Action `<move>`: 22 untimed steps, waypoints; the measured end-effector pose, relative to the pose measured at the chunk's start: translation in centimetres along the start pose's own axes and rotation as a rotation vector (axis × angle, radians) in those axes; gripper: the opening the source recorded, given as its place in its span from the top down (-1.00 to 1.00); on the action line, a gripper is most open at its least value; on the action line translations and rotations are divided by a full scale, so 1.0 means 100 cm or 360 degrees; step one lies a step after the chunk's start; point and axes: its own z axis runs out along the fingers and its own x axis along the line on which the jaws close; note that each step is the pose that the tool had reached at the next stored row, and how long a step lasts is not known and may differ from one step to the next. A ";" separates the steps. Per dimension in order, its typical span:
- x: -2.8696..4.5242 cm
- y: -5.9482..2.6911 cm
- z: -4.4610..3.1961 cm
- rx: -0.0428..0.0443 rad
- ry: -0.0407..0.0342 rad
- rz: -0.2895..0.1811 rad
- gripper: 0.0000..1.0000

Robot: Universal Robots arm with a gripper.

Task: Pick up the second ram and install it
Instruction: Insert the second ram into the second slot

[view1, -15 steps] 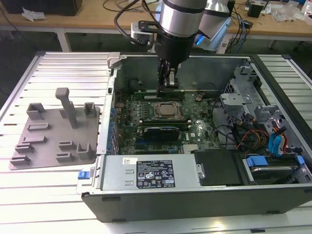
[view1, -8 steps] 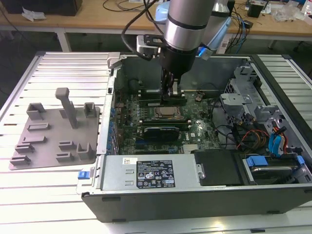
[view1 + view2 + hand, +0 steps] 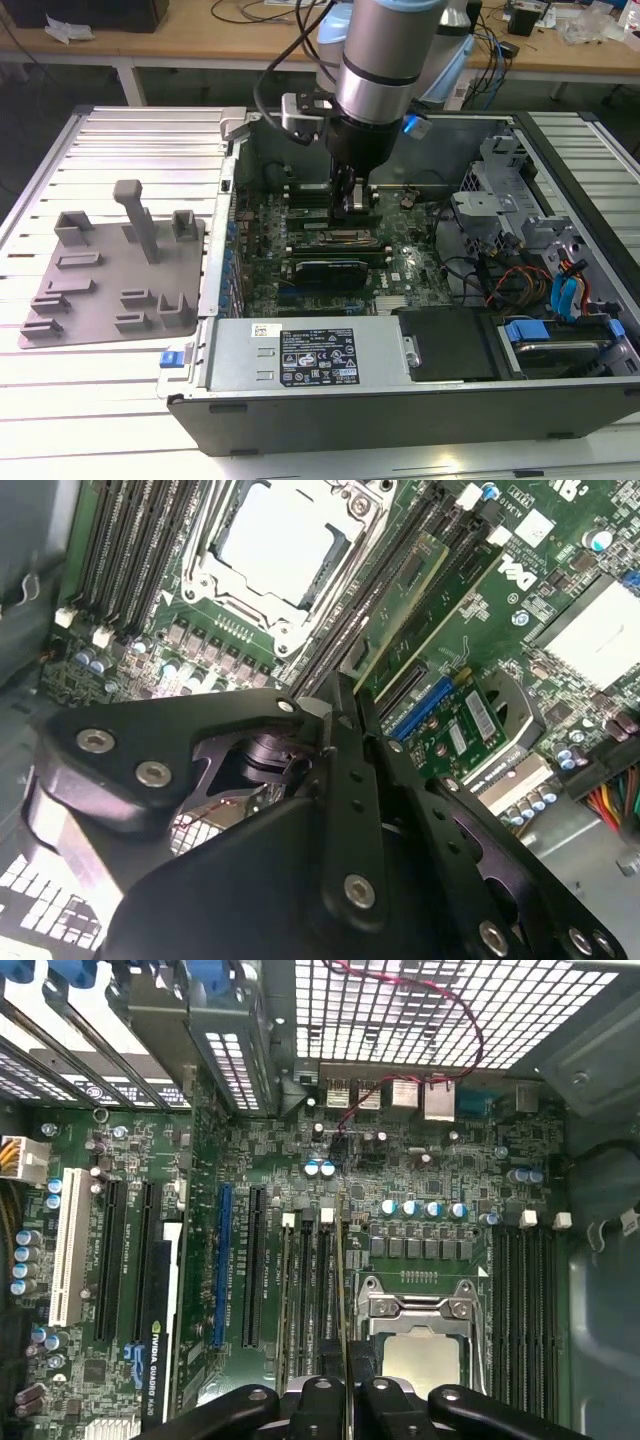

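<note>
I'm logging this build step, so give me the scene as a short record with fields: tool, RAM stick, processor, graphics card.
tool: down inside the open computer case, above the motherboard
second ram: thin green stick held on edge between the fingers, over the slots beside the processor
processor: silver chip seated in its bracket
graphics card: black, lying across the motherboard

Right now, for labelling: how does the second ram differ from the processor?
The second ram is a long, thin green stick; the processor is a square silver plate. The second ram stands on edge in the gripper; the processor lies flat in its bracket. Both sit over the motherboard.
</note>
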 end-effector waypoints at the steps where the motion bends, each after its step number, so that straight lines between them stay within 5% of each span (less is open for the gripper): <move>1: 0.0001 -0.0003 0.0014 0.0000 0.0000 0.0000 0.78; 10: 0.0009 -0.0031 0.0246 0.0000 0.0000 0.0000 0.78; 20: 0.0060 -0.0097 0.0253 0.0001 -0.0008 0.0073 0.78; 22: 0.0090 -0.0122 0.0261 0.0002 -0.0020 0.0078 0.78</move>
